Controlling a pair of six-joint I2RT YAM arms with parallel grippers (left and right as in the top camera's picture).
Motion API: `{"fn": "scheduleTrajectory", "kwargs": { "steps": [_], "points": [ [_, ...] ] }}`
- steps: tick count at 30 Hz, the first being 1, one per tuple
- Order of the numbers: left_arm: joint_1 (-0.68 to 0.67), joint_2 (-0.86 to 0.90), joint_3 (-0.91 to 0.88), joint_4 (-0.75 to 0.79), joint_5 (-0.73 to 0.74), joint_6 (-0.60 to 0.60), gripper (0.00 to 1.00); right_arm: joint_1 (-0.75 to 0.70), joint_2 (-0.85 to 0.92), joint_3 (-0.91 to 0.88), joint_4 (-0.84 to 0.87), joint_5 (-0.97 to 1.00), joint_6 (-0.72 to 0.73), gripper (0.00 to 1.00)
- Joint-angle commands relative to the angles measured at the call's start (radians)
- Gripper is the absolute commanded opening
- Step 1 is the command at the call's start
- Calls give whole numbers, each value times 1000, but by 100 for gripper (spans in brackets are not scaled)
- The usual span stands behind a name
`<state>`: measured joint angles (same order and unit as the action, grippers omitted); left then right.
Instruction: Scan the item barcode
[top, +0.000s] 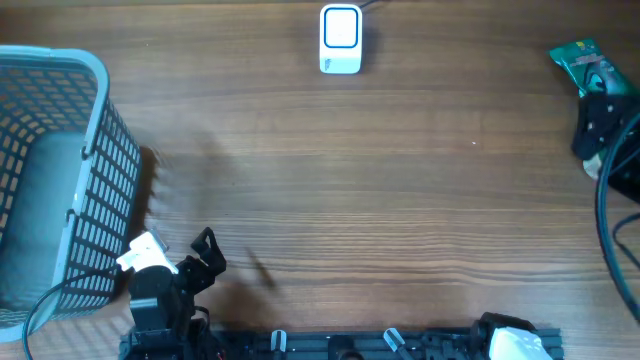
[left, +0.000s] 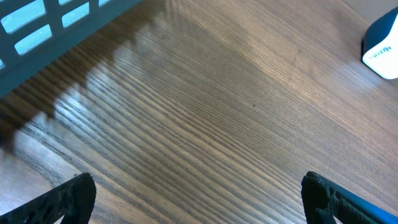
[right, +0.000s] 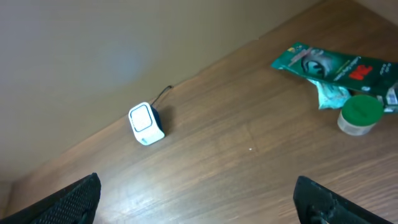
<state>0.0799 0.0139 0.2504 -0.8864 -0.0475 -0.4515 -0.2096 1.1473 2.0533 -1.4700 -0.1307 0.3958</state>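
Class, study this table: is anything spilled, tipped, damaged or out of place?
Nothing stands out. The scanner sits at the far edge, the basket stands upright on the left, and the green packet and jar lie together on the right. No spills show.

No text can be read here. The flat green foil packet (right: 329, 65), far ahead and right of the right fingers (right: 68, 202), carries a red logo patch too blurred to read. The small white box scanner (left: 382, 59), ahead-right of the left fingers (left: 62, 202), shows blue lettering that is cut off and illegible.
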Motion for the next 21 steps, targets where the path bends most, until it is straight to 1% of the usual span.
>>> {"fn": "scheduleTrajectory", "kwargs": {
  "steps": [1,3,4,5,7,9,10,12,16,18,21],
  "points": [
    [-4,-7,-4,3,-2,-5,100,6,-31,-18,32,3,-5,100],
    [-4,-7,-4,3,-2,-5,100,7,-71,-71,134,1,-3,100],
    [-4,-7,-4,3,-2,-5,100,7,-113,-128,209,-9,-3,100],
    [-4,-7,-4,3,-2,-5,100,15,-179,-227,327,-18,-4,100],
    [-4,-7,-4,3,-2,-5,100,50,-324,-461,571,-32,-29,100],
    [-4,-7,-4,3,-2,-5,100,112,-526,-789,880,-32,-31,100],
    [-4,-7,-4,3,-2,-5,100,131,-610,-921,1006,-32,-31,100],
    [-4,-7,-4,3,-2,-5,100,161,-845,-1306,1359,-32,-31,100],
    [-4,-7,-4,3,-2,-5,100,167,-1088,-1711,1616,-18,-30,100],
    [-4,-7,-4,3,-2,-5,100,167,-1142,-1814,1659,19,-29,100],
    [-4,-7,-4,3,-2,-5,100,167,-1144,-1909,1684,64,-32,100]
  ]
}}
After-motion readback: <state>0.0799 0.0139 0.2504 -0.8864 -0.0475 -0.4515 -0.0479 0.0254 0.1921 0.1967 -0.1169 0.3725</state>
